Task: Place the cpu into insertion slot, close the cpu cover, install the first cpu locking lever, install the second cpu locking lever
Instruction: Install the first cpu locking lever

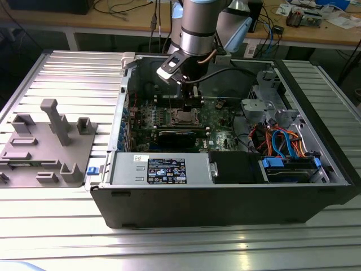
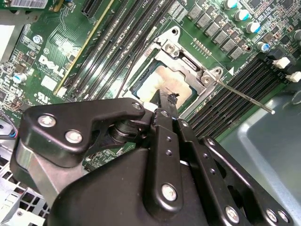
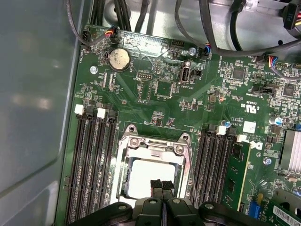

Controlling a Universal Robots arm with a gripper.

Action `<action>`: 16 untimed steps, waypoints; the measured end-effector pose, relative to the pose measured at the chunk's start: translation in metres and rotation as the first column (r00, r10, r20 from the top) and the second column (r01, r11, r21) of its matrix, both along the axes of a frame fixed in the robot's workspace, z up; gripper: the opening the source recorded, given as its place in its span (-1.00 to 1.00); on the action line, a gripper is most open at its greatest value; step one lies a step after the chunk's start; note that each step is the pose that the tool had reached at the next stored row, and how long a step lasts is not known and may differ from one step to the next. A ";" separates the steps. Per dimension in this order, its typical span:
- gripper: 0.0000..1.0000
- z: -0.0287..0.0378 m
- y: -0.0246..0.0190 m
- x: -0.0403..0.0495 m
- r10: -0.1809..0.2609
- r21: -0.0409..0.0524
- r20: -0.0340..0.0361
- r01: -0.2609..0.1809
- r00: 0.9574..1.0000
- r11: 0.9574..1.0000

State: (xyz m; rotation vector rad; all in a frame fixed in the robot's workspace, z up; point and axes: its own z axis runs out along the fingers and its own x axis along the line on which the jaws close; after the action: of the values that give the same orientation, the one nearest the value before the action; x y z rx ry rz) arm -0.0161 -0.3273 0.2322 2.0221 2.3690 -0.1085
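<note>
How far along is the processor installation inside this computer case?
Done: the small silver-grey square cpu is seated under the thin silver metal cover frame, which looks lowered. In hand: the shut black pincer is poised over the cpu. Left: a thin steel lever rod sticks out unlatched.

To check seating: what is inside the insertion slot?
The silver cpu lies inside the insertion slot, framed by the cpu cover. The tool hides one edge; what lies beneath it is covered.
</note>
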 end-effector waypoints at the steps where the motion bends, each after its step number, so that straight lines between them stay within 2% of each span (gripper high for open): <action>1: -0.79 0.0000 0.0000 0.0000 0.001 0.000 0.000 -0.001 1.000 1.000; 16: -0.79 0.0000 0.0000 0.0000 0.025 0.000 0.000 -0.025 1.000 1.000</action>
State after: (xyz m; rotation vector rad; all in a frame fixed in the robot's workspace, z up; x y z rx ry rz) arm -0.0161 -0.3273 0.2323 1.9919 2.3933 -0.1081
